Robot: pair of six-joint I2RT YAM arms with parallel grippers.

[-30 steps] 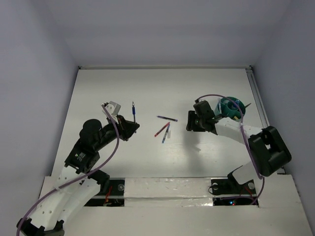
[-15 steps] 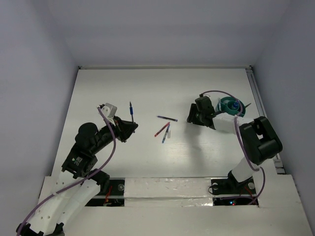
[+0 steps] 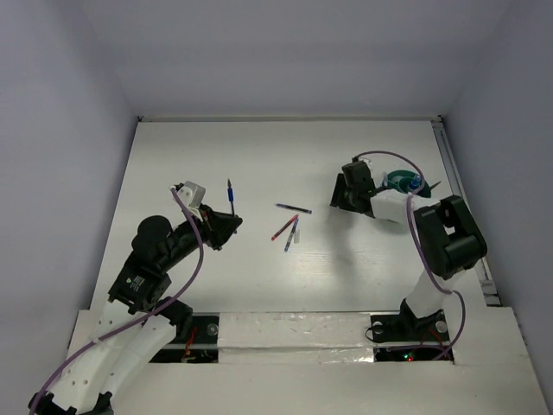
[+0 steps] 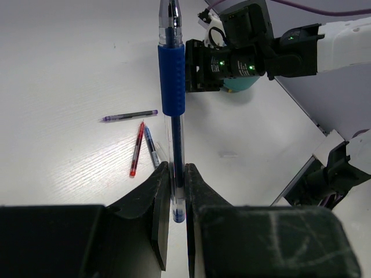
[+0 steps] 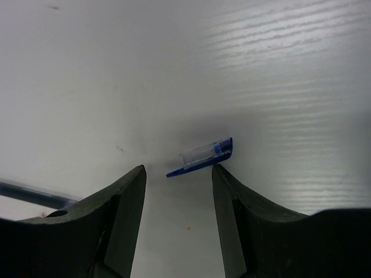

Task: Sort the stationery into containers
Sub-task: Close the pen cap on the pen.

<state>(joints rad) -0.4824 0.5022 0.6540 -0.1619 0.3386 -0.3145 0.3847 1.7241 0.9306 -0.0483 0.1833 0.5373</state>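
Blue-grip pen [image 4: 173,87] stands upright through the middle of the left wrist view. Its lower end is pinched by the left gripper [image 4: 177,174], which is closed tight on the barrel.

Over at the right gripper [image 5: 178,174], a small clear pen cap [image 5: 203,155] with a blue clip lies flat on the white table [image 5: 278,69]. It sits just above the gap between the two fingers, which stand wide apart with nothing in them. Collecting that cap looks like the step in hand.

To do it well, I'd turn the wrist so the pads close across the cap's short width, not along its length. Then I'd advance until it sits between them and squeeze gently, since something so light may skid.

The teal tub [image 3: 402,181] sits at the right of the overhead view, just right of that gripper's wrist. The overhead view also gives the layout: purple pen [image 3: 294,208], red pen [image 3: 283,227] and blue pen [image 3: 291,235] lie loose at centre, between the arms. It doesn't resolve the cap at all; only the right wrist camera does. And only the left wrist view shows how low on the barrel the grip sits.
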